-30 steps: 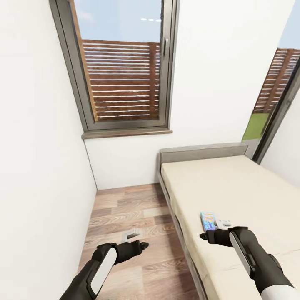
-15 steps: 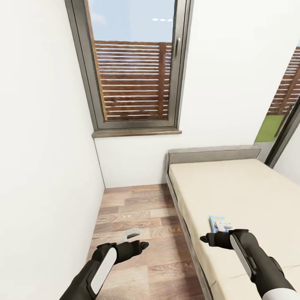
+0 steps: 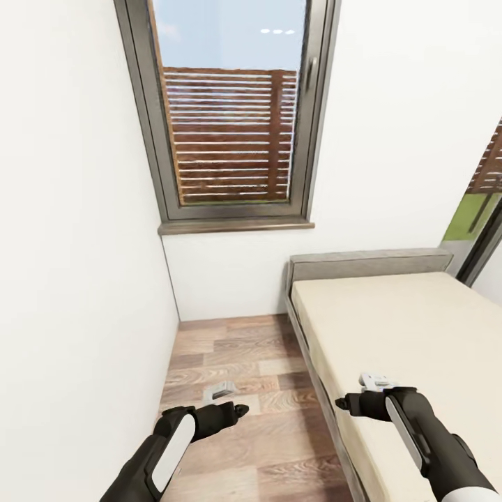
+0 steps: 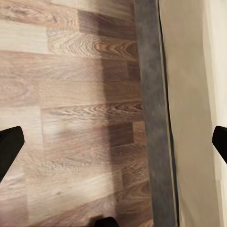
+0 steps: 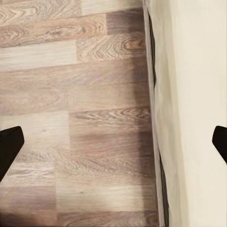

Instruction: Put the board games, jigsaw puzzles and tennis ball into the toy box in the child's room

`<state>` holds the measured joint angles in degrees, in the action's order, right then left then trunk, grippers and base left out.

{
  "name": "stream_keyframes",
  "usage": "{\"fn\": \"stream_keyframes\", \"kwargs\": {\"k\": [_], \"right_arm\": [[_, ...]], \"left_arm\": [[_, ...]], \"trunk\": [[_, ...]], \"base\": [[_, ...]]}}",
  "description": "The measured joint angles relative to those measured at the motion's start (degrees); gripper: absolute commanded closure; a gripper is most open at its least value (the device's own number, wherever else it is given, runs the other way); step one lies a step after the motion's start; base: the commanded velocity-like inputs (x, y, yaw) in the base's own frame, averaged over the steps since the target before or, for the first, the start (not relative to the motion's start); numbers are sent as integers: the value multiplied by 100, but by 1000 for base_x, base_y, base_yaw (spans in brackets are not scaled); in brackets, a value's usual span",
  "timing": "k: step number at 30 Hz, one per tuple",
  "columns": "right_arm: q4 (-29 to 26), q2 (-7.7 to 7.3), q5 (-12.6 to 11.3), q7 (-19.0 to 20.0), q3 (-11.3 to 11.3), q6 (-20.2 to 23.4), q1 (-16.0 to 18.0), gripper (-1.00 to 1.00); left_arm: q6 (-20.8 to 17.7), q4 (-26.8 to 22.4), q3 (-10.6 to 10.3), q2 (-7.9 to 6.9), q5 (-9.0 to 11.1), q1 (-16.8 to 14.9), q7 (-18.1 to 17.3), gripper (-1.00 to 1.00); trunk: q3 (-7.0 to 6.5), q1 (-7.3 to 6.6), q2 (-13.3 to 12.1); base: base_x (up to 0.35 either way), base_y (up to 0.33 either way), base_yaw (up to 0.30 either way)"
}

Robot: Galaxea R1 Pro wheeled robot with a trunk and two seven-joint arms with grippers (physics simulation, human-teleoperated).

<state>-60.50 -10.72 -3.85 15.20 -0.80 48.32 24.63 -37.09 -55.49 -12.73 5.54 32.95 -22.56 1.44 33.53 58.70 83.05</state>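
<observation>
The bed (image 3: 411,328) fills the lower right of the head view, mattress bare for access. One small pale object shows at its near edge, half hidden by the right tool (image 3: 339,402). The left tool (image 3: 242,409), lower centre, hangs over the floor (image 3: 230,348). Both tools stand wide and empty, apparently readied for pickup.

I'm looking into a narrow corner: plain white walls (image 3: 77,230) on the left and ahead, a tall grey-framed window (image 3: 230,111) with a brown slatted fence (image 3: 230,136) and blue sky outside. Wood plank floor (image 3: 237,362) runs below its sill. On the right sits a bed (image 3: 411,328) with a cream mattress, grey headboard against the far wall. Daylight, soft and even.
</observation>
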Motion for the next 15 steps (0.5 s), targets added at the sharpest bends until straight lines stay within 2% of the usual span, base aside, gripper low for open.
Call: {"fn": "stream_keyframes", "kwargs": {"k": [15], "right_arm": [[-1, 0, 0, 0, -2, 3, -10, -100]], "left_arm": [[3, 0, -1, 1, -4, 0, 6, -100]], "trunk": [[0, -1, 0]], "base": [[314, 46, 2]]}}
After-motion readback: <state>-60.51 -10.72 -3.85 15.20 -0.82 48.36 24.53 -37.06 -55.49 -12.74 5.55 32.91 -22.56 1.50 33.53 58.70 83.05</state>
